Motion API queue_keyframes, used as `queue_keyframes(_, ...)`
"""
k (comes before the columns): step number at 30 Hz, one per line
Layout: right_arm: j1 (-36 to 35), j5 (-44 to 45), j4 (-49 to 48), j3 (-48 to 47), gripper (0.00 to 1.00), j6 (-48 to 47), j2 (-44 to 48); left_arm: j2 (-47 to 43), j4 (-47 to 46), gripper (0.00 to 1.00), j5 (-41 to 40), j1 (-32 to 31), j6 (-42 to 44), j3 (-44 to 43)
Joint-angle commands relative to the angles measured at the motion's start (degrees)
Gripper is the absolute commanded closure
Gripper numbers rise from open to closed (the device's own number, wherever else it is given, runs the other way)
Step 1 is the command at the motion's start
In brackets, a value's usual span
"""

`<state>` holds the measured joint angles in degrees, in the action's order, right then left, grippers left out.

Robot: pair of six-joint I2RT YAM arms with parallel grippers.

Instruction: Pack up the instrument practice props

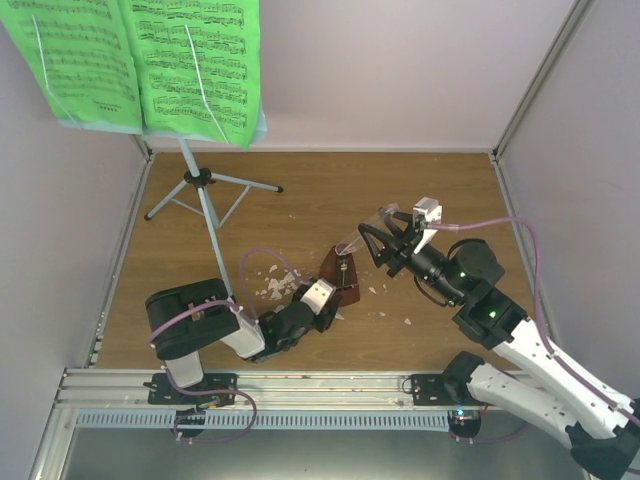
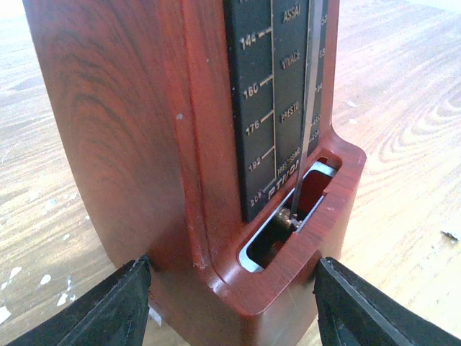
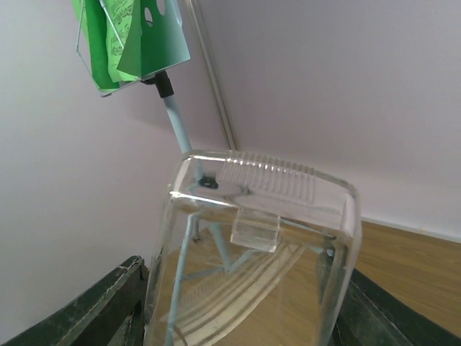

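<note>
Bracketing, with the nearer left pincer (image 2: 230, 306) at middling width and grip not certain, the base of the metronome (image 2: 144, 130) standing upright on the counter (image 1: 420, 190) directly between its jaws, while clamping a clear cover (image 3: 252, 238) aloft in the right pincer (image 3: 238, 310), just beyond.

I see a glossy reddish-brown wood-grain pyramid metronome (image 2: 137, 137), a smooth clear plastic cover (image 3: 252, 288) ribbed on top, and a matt wooden table (image 1: 420, 190).
</note>
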<state>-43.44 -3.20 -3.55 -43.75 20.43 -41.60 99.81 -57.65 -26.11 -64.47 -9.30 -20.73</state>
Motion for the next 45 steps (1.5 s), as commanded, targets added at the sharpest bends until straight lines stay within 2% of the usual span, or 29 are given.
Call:
queue_keyframes(1,-0.23,1.86,1.69,-0.95,0.53,-2.41,0.81,2.2,-2.16,0.37,-3.57,0.04,-2.07,-3.9)
queue_keyframes(6,-0.22,4.57,3.26,-0.99,0.53,-3.63,1.41,3.91,-1.13,0.39,-3.43,0.92,-2.8,-6.42)
queue_keyframes(11,-0.24,7.71,7.34,-1.43,0.53,-5.46,2.26,0.69,-0.1,0.31,0.6,0.91,-1.34,-5.02)
queue_keyframes(15,-0.24,10.06,7.62,-0.25,0.53,-7.74,1.9,-5.66,4.61,0.13,1.2,0.79,-1.9,-1.6)
queue_keyframes(18,-0.24,10.07,6.19,1.26,0.53,-8.65,1.19,-11.09,8.4,0.08,1.55,0.83,-4.21,1.98)
queue_keyframes(23,-0.24,7.74,4.28,3.39,0.53,-9.3,0.4,-23.52,20.18,0.04,2.41,1.68,-7.77,4.26)
queue_keyframes(27,-0.47,7.03,3.93,5.83,0.54,-9.76,1.32,-30.22,32.9,0.02,11.55,8.26,-13.35,1.52)
queue_keyframes(30,-1.51,7.08,3.73,8.14,0.54,-9.52,2.66,-35.25,38.76,0.01,17.79,12.26,-16.14,-0.09)
queue_keyframes(33,-3.82,9.67,3.73,10.08,0.55,-9.38,2.83,-40.59,46.04,0.01,25.29,18.28,-17.31,-3.77)
queue_keyframes(35,-6.0,12.82,1.6,12.17,0.55,-9.76,2.38,-42.83,53.16,0.01,33.0,23.01,-16.79,-7.87)
queue_keyframes(40,-10.4,18.83,-2.84,16.79,0.55,-10.73,0.99,-41.82,67.48,0.01,46.17,33.27,-10.29,-21.75)
queue_keyframes(43,-11.62,20.98,-5.08,18.48,0.55,-11.64,0.19,-39.2,72.37,0.01,53.44,39.57,-7.19,-29.56)
queue_keyframes(45,-12.25,21.7,-6.82,19.65,0.55,-11.97,-0.33,-37.81,74.03,0.01,55.31,42.83,-6.28,-33.32)
